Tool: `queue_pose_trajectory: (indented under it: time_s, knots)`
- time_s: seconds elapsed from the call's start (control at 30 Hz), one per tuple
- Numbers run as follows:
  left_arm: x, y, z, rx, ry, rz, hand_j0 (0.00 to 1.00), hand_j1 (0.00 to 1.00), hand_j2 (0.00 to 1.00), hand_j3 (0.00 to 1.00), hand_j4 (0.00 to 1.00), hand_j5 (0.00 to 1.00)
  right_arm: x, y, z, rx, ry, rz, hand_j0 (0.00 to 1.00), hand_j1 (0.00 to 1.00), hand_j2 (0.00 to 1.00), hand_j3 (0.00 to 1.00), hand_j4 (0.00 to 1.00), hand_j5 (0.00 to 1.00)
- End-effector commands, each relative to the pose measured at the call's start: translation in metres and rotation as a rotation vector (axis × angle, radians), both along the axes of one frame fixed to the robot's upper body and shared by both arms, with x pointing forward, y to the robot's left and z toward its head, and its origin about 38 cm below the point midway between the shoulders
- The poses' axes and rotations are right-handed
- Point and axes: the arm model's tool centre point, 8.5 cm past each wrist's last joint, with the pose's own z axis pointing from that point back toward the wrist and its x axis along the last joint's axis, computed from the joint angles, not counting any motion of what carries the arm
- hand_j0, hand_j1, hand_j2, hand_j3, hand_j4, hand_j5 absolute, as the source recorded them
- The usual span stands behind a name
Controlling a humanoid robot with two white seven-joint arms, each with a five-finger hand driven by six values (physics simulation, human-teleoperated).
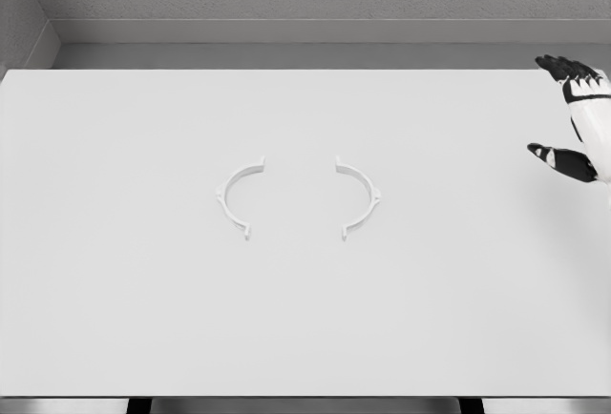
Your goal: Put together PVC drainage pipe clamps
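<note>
Two thin white half-ring plastic clamp halves, left [238, 197] and right [361, 197], lay apart mid-way across the white table [115, 319], openings facing; head view showed right hand [573, 123] spread, empty, at far edge; parts likely light, stiff, slippery—pinch at the outer tabs.

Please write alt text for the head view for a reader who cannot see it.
Two white half-ring clamp pieces, the left clamp half and right clamp half, lie apart, open sides facing, on a white table. The right robot hand hovers open at the right edge.
</note>
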Motion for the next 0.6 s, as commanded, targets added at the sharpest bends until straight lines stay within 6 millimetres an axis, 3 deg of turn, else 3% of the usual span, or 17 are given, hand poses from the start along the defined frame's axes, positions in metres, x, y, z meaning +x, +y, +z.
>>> queue_pose_trajectory:
  time_s: [0.0, 0.07, 0.13, 0.27, 0.57]
  knots:
    - [0.045, -0.129, 0.018, -0.027, -0.168, -0.349, 1.0, 1.0, 1.0, 1.0, 1.0, 1.0, -0.01, 0.028, 0.016, -0.104, -0.03, 0.156, 1.0, 1.0, 1.0, 1.0, 1.0, 1.0]
    - [0.047, -0.175, -0.005, -0.054, -0.156, -0.459, 1.0, 1.0, 1.0, 1.0, 1.0, 1.0, -0.01, 0.032, 0.015, -0.177, 0.024, 0.214, 1.0, 1.0, 1.0, 1.0, 1.0, 1.0]
    - [0.044, -0.208, -0.015, -0.067, -0.157, -0.542, 1.0, 1.0, 1.0, 1.0, 1.0, 1.0, -0.009, 0.032, 0.015, -0.181, 0.027, 0.214, 1.0, 1.0, 1.0, 1.0, 1.0, 1.0]
    - [0.037, -0.227, -0.047, -0.07, -0.077, -0.591, 1.0, 1.0, 1.0, 1.0, 1.0, 1.0, -0.009, 0.032, 0.014, -0.181, 0.03, 0.213, 1.0, 1.0, 1.0, 1.0, 1.0, 1.0]
    - [0.029, -0.237, -0.079, -0.075, 0.01, -0.619, 1.0, 1.0, 1.0, 1.0, 1.0, 1.0, -0.01, 0.031, 0.013, -0.18, 0.032, 0.214, 1.0, 1.0, 1.0, 1.0, 1.0, 1.0]
